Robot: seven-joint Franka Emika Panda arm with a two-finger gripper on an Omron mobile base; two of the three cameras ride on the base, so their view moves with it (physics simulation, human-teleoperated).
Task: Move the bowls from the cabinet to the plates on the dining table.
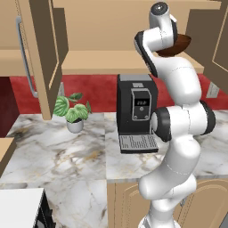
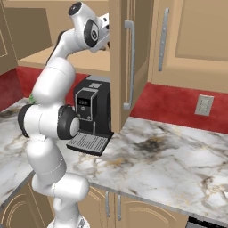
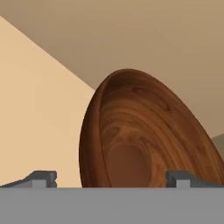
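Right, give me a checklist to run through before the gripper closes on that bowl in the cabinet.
1. Cabinet door swung open: ok.
2. Gripper open: ok, its fingers stand wide apart.
3. Bowl in front of the hand: ok, it sits close ahead on the shelf.
4. Bowl rim between the fingers: cannot tell, the tips sit at the bottom edge of the hand view.
5. Second bowl located: cannot tell.
6. Coffee machine below the shelf kept apart from the arm: ok.

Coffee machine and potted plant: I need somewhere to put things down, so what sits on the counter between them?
Nothing: in the left base view, bare marble counter separates the coffee machine from the potted plant.
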